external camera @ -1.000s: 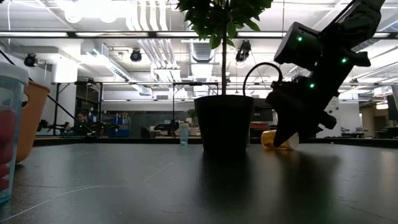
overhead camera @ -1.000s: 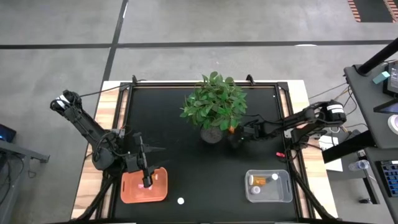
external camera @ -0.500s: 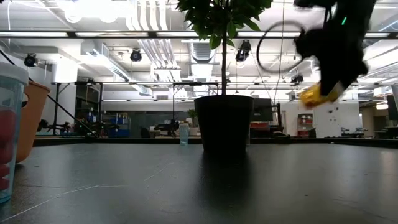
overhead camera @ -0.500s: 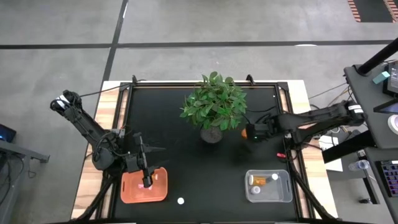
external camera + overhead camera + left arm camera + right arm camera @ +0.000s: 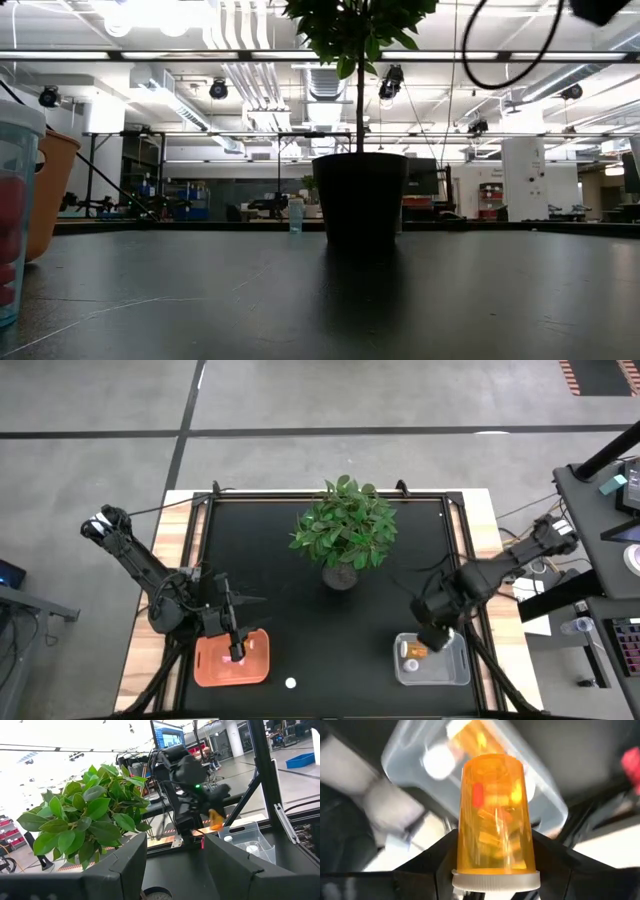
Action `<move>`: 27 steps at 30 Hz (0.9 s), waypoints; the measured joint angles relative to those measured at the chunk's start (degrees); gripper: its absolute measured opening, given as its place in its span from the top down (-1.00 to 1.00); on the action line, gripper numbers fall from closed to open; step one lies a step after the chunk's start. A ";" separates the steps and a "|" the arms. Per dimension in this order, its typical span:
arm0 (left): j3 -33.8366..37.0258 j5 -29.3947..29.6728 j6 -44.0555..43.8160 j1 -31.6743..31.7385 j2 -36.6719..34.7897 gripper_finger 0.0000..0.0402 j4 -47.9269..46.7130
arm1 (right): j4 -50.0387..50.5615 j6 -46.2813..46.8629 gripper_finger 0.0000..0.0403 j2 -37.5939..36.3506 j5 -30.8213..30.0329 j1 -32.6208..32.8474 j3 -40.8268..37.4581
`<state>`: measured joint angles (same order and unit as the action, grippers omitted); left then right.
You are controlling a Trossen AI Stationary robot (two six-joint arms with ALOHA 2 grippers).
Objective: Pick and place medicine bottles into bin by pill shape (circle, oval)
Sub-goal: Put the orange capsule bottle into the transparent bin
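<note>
My right gripper (image 5: 432, 638) hangs above the clear bin (image 5: 455, 672) at the near right, shut on an orange medicine bottle (image 5: 492, 815) with a white cap. The left wrist view shows that bottle (image 5: 216, 819) clear of the bin (image 5: 250, 840). In the clear bin lie an orange bottle (image 5: 418, 651) and a white one (image 5: 411, 664). My left gripper (image 5: 175, 855) waits open above the orange bin (image 5: 255, 665), in which a pinkish bottle (image 5: 238, 652) lies. One white-capped bottle (image 5: 290, 683) stands on the table near the front edge. My right gripper pinches the orange bottle between its two fingers (image 5: 432, 855) at its cap end (image 5: 470, 862). The bottle lies along the fingers, cap toward the palm and base pointing away. The fingers slant down from above. The bottle is lifted clear, over the clear bin.
A leafy potted plant (image 5: 345, 530) stands at the table's far middle. The dark tabletop (image 5: 330, 630) lies bare between the two bins but for the white-capped bottle. In the low view a clear bottle with red pills (image 5: 15, 210) stands close at the left.
My right gripper has lifted the orange bottle off the table beside the plant pot and carried it toward the near edge, to above the clear bin. It still points down. It has left the low view upward.
</note>
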<state>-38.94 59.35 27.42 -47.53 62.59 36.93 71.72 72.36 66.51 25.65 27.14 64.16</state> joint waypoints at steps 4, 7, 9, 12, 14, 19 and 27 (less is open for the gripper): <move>0.02 0.00 0.00 0.00 0.00 0.10 0.00 | -0.28 4.96 0.02 3.27 7.34 5.89 0.10; 0.09 0.00 0.00 0.00 0.00 0.10 0.02 | -0.49 7.64 0.02 5.62 12.87 9.83 -0.72; 0.21 0.00 0.00 0.00 0.00 0.10 0.04 | -1.41 8.71 0.02 7.15 15.25 12.01 -1.12; 0.45 0.00 -0.02 0.00 0.00 0.10 0.04 | -5.76 9.99 0.02 8.91 16.54 14.04 -1.35; 0.56 -0.01 -0.02 -0.02 -0.02 0.10 0.09 | -8.52 10.19 0.02 10.25 16.50 14.34 -1.35; 0.63 0.00 -0.02 0.00 -0.02 0.10 0.11 | -9.28 6.06 0.02 14.27 16.20 14.20 -1.39; 0.68 0.00 -0.06 0.00 -0.02 0.10 0.13 | -8.89 -1.76 0.02 20.26 16.29 14.14 -2.45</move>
<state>-38.26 59.35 27.36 -47.53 62.57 37.06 62.84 70.60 86.77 41.94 41.28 61.71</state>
